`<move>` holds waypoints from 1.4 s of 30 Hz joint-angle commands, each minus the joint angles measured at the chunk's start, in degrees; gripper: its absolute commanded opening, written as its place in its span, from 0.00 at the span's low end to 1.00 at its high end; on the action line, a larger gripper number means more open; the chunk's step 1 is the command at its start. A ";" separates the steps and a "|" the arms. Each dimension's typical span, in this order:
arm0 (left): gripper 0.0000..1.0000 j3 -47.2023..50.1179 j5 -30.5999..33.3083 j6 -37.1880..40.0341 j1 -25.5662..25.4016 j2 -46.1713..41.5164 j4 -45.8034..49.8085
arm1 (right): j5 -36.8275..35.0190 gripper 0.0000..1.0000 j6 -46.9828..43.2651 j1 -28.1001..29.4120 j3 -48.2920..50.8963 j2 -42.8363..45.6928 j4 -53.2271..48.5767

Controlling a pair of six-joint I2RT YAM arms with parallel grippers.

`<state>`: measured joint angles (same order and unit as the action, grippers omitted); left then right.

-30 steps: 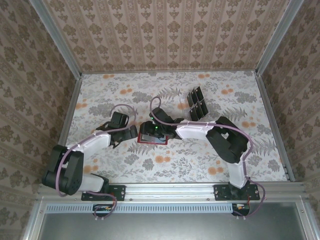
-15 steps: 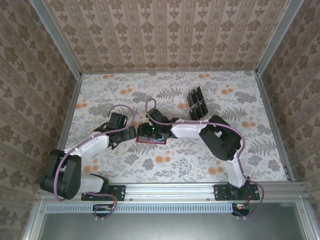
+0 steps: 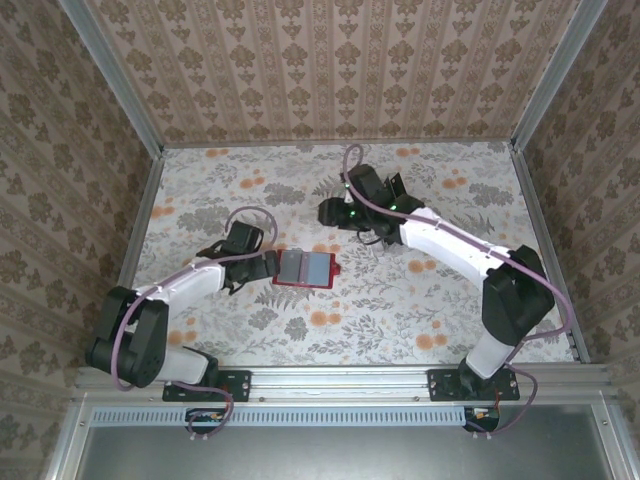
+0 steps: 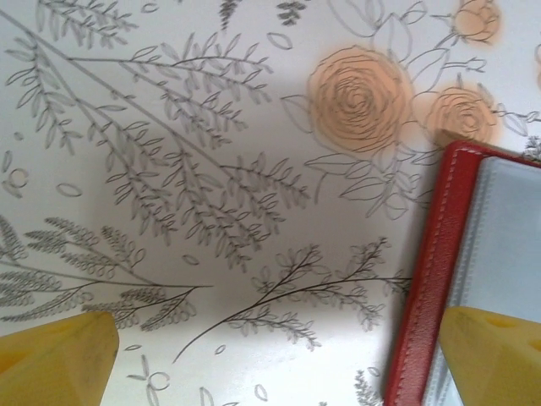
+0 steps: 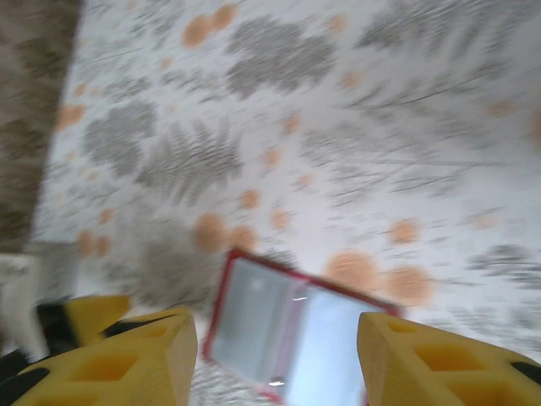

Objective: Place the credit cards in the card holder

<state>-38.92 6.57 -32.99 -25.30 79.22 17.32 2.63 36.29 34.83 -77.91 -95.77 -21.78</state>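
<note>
Near the middle of the flowered table (image 3: 200, 190), a small red wallet (image 3: 305, 268) lies open and flat, with its pale grey-blue pockets facing up. At the wallet's left edge sits the left gripper (image 3: 264, 266), its fingers spread wide and holding nothing. In its wrist view one finger (image 4: 59, 359) hangs over bare table and the other over the nearest pocket. Beyond the wallet and slightly to its right, the right gripper (image 3: 332, 212) hovers with its fingers partly spread and empty (its wrist view is blurred). Farther right of the wallet, dark cards (image 3: 397, 183) peek out from behind the right arm, mostly covered.

The cards look thin, stiff, light and probably slick, so a pinch across the flat faces at a free edge seems best. The wallet looks soft and light and may slide or fold when a card pushes in, so it probably needs pinning. Neighbouring cards crowd any grasp, and the left gripper's finger over the pocket may block the way in.
</note>
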 commanded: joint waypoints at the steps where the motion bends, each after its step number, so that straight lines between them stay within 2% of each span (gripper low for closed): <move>1: 1.00 -2.71 0.55 0.78 -1.64 1.14 0.24 | -10.52 0.53 -9.23 -2.81 -2.32 0.76 -15.66; 6: 1.00 -4.29 1.28 0.91 -3.50 2.41 0.82 | -17.52 0.46 -14.20 -4.94 -6.86 -2.03 -20.89; 12: 1.00 -4.97 2.03 1.09 -4.32 2.48 1.79 | -24.45 0.35 -18.13 -4.94 -14.73 -10.10 -26.21; 31: 1.00 -3.63 2.04 0.44 -4.89 1.98 1.36 | -28.03 0.36 -17.90 -4.95 -10.61 -17.16 -25.24; 42: 1.00 -3.08 1.78 0.30 -4.85 2.44 0.69 | -31.06 0.37 -18.10 -4.95 -8.37 -16.09 -24.28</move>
<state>-42.28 7.49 -32.99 -29.98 81.17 17.74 -25.54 19.20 29.67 -87.42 -112.62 -45.19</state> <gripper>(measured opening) 0.997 0.371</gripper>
